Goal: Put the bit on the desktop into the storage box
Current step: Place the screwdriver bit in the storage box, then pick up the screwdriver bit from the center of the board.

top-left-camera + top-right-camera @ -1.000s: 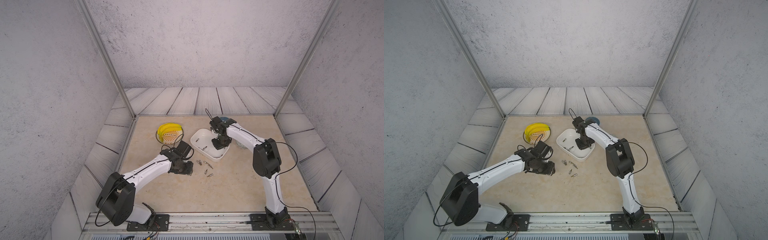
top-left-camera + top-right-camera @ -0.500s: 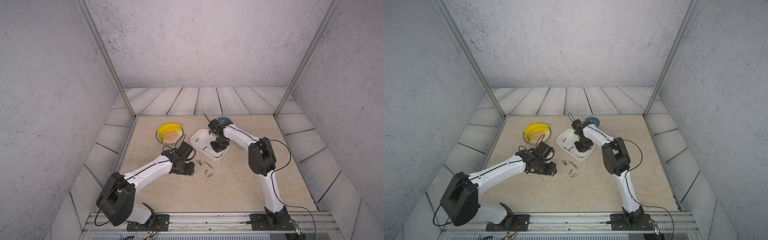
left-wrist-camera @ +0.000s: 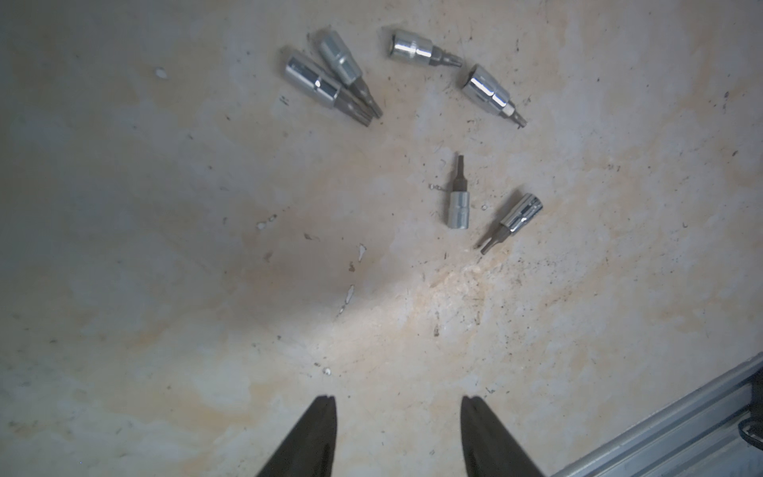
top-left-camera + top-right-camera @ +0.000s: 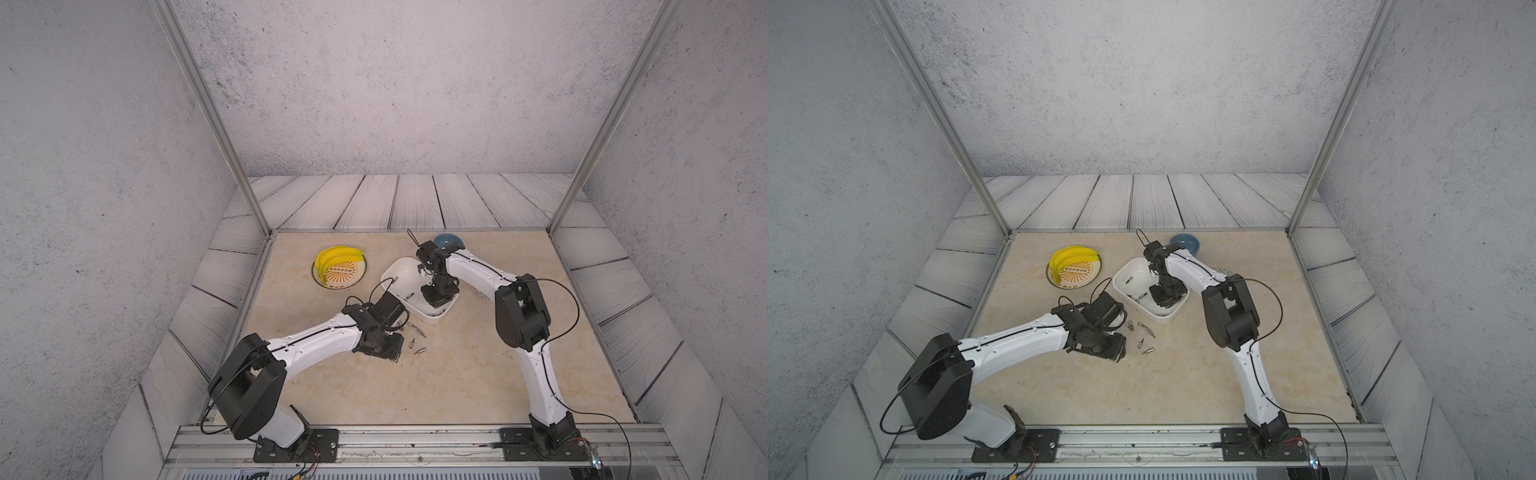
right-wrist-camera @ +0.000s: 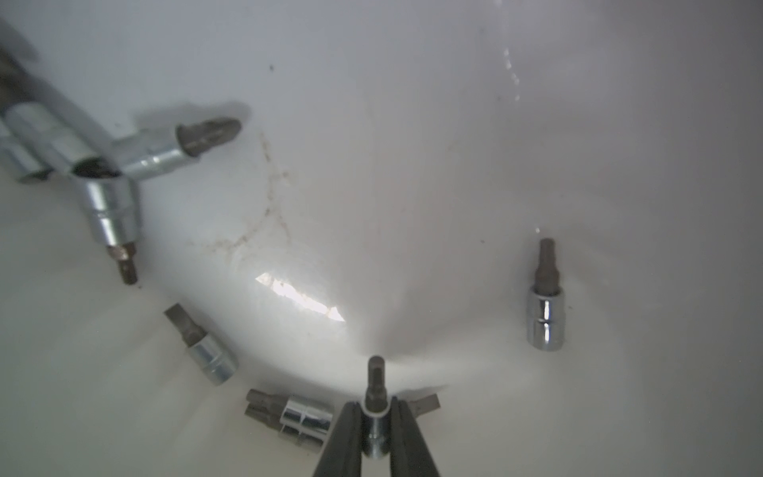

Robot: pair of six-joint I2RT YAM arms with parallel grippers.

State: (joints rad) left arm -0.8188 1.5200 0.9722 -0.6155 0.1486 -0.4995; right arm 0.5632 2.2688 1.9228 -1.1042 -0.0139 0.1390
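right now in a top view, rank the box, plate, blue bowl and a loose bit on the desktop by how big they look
1. box, partly hidden by the right arm
2. plate
3. blue bowl, farthest back, so it may look small
4. bit

We see white arms with big black joints and thin black cables. The left gripper and right gripper are black.

White storage box; beige marbled desktop; chrome bit; blue bowl.
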